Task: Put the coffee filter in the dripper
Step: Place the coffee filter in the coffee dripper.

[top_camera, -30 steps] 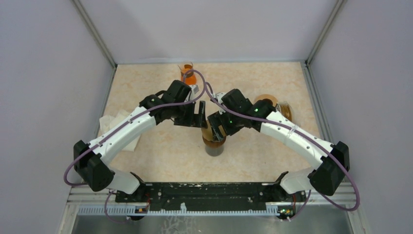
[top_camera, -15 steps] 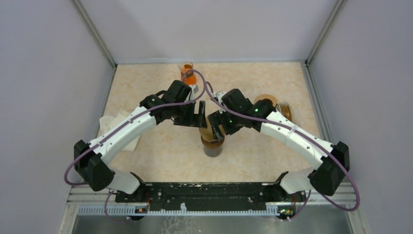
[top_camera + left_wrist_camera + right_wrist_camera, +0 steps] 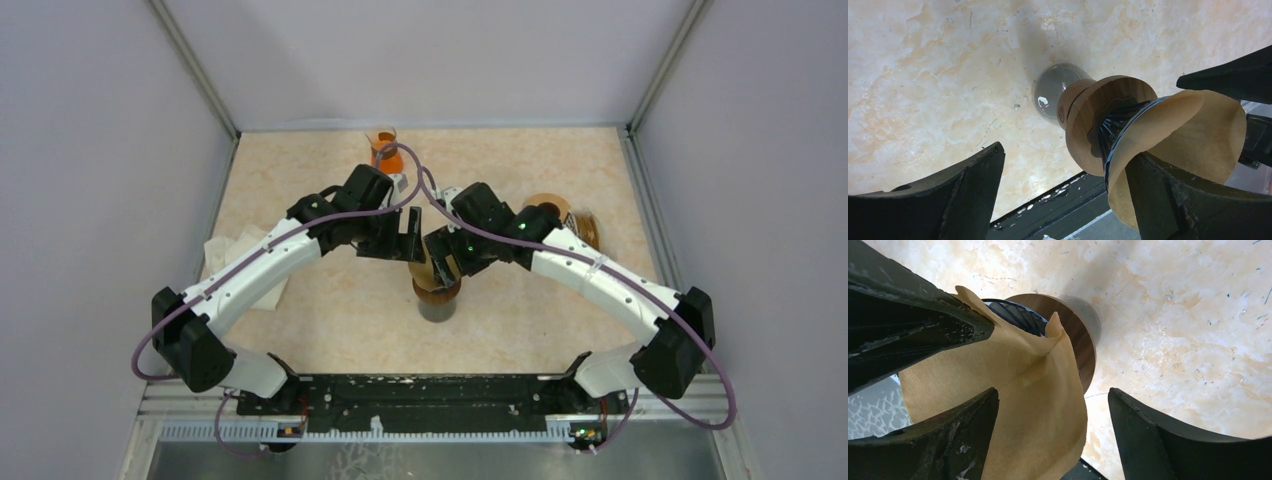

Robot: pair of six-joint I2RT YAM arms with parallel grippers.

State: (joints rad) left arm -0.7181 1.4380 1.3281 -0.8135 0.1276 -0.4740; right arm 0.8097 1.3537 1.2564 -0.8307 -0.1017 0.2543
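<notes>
paper filter (image 3: 1018, 405): brown and creased along a fold, it is sitting partly in the dripper (image 3: 1110, 127); one edge is tucking down against the black ribs, the rest is flaring up and out over the rim, not lying flat.
dripper: it is standing upright on a glass server (image 3: 1050, 95) near the middle of the desk (image 3: 330, 310), with a wooden collar (image 3: 1083, 115) under it.
left tool (image 3: 1065, 155): i am holding it spread wide just beside the dripper; one finger (image 3: 1193, 210) is lying at the lower edge of the paper, the other is well apart, and nothing is being pinched.
right tool (image 3: 1053, 395): i am holding it spread too, straddling the loose flap; the flap is brushing one finger (image 3: 938, 440), but the jaws are not pressing on it.
step in hand: seating the paper, as i judge it; it is at the dripper and free of both tools, yet it is riding high.
next move: it is calling, i think, for a gentle downward press inside the dripper so the paper is settling against the ribs, while the other tool is backing off.
risk: thin paper may be buckling or springing out, and a sideways nudge may be tipping the tall stack.
elsewhere: an orange cup (image 3: 386, 152) is standing at the far edge, well apart.
</notes>
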